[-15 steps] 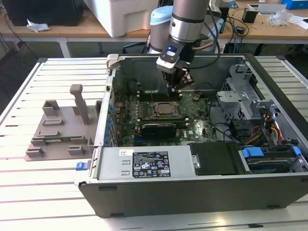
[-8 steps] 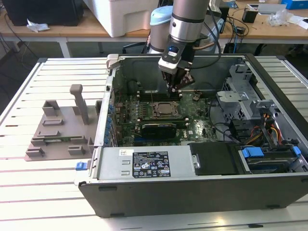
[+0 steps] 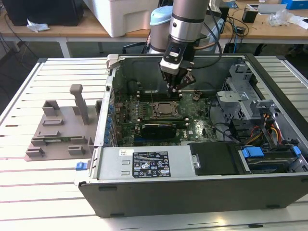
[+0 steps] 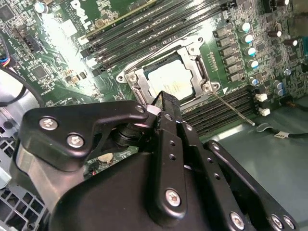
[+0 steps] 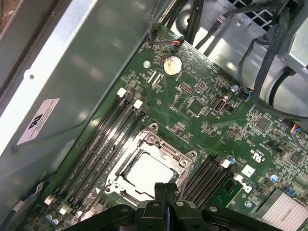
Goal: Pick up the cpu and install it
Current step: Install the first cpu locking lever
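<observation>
End effector (image 3: 176, 88) hung inside the open case (image 3: 192, 197), just above the socket (image 3: 161, 110). Its fingers were pressed together with nothing pinched between them, and the tips sat over the socket's near edge in both wrist views. Cpu (image 4: 169, 81) lay flat within the socket's metal frame, pale top exposed, apart from the fingertips. A thin lever rod (image 4: 235, 108) stuck out from one socket corner, across the memory slots (image 4: 226, 103) beside it. Grey tray (image 3: 57, 137) sat on the tabletop (image 3: 29, 192) outside the case, well apart from the socket, toward the exterior view's left.
</observation>
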Tool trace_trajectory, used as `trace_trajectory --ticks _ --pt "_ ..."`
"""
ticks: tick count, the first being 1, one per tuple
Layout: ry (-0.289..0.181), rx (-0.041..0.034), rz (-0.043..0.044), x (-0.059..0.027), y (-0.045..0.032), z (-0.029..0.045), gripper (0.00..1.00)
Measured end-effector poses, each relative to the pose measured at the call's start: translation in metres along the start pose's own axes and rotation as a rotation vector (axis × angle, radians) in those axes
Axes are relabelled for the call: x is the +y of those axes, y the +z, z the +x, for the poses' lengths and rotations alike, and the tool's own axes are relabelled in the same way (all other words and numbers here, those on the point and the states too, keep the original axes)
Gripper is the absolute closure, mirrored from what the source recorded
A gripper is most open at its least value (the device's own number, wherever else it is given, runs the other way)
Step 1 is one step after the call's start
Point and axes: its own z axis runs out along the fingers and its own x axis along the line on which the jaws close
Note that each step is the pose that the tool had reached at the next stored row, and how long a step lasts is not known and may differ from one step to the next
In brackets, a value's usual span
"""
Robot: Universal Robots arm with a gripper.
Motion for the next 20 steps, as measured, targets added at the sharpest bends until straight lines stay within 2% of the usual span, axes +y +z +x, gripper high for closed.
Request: trace_trajectory --ticks 20 --pt "-0.191 -0.0217 -0.0006 0.0 0.0 0.0 0.89"
